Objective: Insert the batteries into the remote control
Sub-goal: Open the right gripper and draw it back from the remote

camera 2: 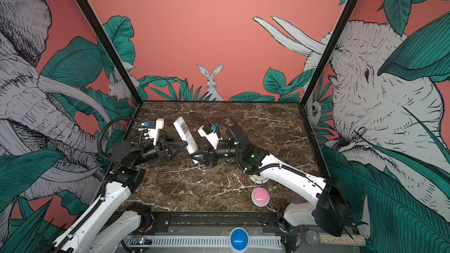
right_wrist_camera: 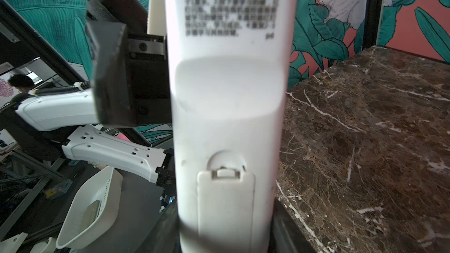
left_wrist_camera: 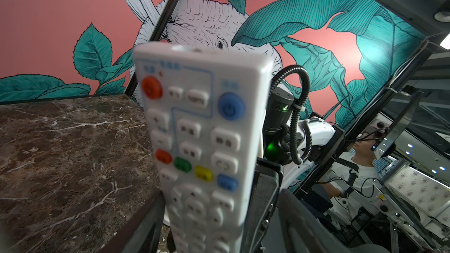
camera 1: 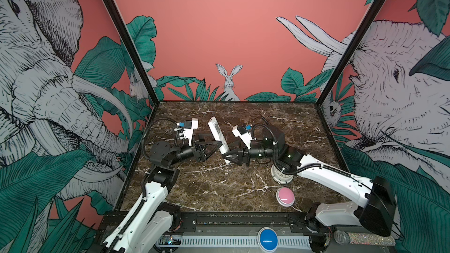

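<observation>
Top views are both showing the left fingers (camera 1: pixel 211 150) reaching in from the left edge of the counter (camera 1: pixel 219 191) and standing on either side of the remote control (camera 1: pixel 216 131). They are not pinching it yet. The remote control is tilting up over the middle of the counter, its upper end leaning toward the far edge, probably so both arms can work on it off the surface. The right fingers (camera 1: pixel 233 156) are clamping its lower end. The left wrist view is catching the button face (left_wrist_camera: pixel 202 142), hidden from the top views. The right wrist view is giving the plain back, with the battery cover (right_wrist_camera: pixel 226 203) latched in place, so opening it is likely the next step. No battery is showing anywhere.
</observation>
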`<state>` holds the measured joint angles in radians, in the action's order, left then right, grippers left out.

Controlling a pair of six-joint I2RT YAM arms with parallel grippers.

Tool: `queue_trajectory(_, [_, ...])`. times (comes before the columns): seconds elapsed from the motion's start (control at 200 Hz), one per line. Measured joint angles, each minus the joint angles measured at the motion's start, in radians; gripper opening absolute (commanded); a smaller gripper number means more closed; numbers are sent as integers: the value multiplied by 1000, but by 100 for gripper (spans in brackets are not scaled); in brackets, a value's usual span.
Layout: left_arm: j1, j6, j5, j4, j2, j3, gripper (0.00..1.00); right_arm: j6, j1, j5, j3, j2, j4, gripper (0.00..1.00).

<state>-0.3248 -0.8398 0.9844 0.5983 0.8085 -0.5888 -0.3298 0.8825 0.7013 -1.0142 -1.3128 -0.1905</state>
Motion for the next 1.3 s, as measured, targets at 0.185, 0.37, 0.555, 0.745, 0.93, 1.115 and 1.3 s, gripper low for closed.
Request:
queue_trajectory(0.185, [-24, 11, 3, 0, 16, -5, 63, -5, 0, 49, 4, 1, -26, 0])
queue_trajectory(0.37, [-35, 14, 4, 0, 16, -13, 52, -9, 0, 90, 14, 3, -36, 0])
queue_trajectory(0.555, [-37, 25, 2, 2, 16, -17, 32, -22, -2, 97, 14, 3, -43, 0])
queue_trajectory(0.745, [-39, 25, -1, 3, 22, -18, 15, -27, -3, 97, 14, 3, -45, 3])
queue_trajectory(0.93, [-40, 26, -5, 2, 27, -21, 5, -27, -5, 94, 14, 3, -43, 35])
queue_trajectory(1.115, [-42, 60, -29, -53, 27, -35, 0, -20, -5, 76, 14, 3, -30, 66])
queue_trajectory(1.3, [-44, 105, -93, -158, 39, -39, 0, 16, -5, 23, 11, 3, 13, 93])
